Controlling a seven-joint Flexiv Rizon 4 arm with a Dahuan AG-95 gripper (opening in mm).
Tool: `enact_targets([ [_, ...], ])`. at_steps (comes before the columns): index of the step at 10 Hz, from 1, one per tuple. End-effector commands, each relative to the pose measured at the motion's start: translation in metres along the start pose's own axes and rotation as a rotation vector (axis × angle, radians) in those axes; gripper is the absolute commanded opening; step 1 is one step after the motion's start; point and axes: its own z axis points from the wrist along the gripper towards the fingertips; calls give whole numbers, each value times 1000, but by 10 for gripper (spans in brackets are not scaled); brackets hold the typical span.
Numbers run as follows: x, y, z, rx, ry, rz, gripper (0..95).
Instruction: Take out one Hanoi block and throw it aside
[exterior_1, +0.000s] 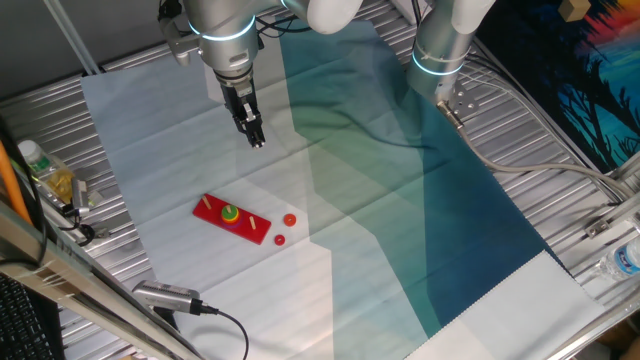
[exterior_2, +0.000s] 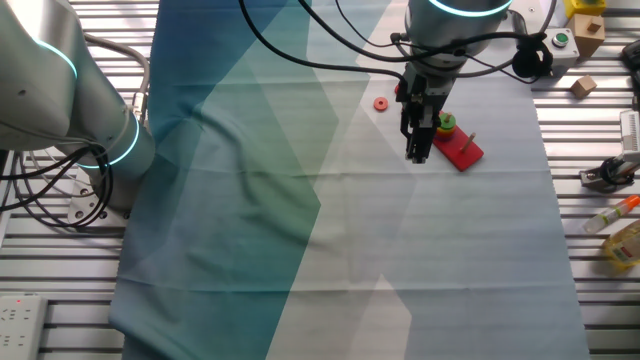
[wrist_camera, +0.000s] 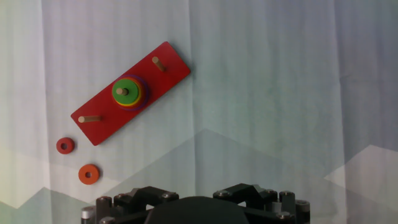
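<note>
On the worktop, largest first:

Table: a ribbed metal surface (exterior_1: 560, 150) of parallel slats, showing bare along the edges.

Cloth: a thin sheet (exterior_1: 400, 200) in white, pale green and deep teal angular patches covered most of the worktop, lightly creased, with a soft rumple in the teal half.

Arm: a smooth silver-grey cylinder (exterior_1: 222, 25) with a glowing cyan ring stood over the white part of the cloth; a second, similar column (exterior_1: 445, 35) rose from the far edge.

Gripper: a slim black two-finger tool (exterior_1: 256, 138) pointed down, above the cloth and apart from the board. Its fingers looked close together in both fixed views, but they were wide open. It held nothing.

Board: a flat, glossy red rectangle (wrist_camera: 132, 92) with rounded corners lay on the white cloth toward the near left corner in the first fixed view, carrying three thin wooden pegs in a row.

Stack: round discs sat on the middle peg; a yellow disc (wrist_camera: 140, 98) showed as a rim.

Hanoi block: the round green disc (wrist_camera: 127, 92) lay topmost on that middle peg.

Red discs: two small rings (wrist_camera: 64, 145) with centre holes lay flat on the cloth just off one short end of the board, near each other but apart.
</note>
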Motion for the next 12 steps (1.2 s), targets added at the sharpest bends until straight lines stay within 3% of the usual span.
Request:
enact_targets([
  [1,0,0,-1,-12,6,-128,0],
  [5,-1,3,-7,6,24,-202,0],
  [7,0,4,-9,1,-4,-281,0],
  [12,0,6,-10,17,9,-355,0],
])
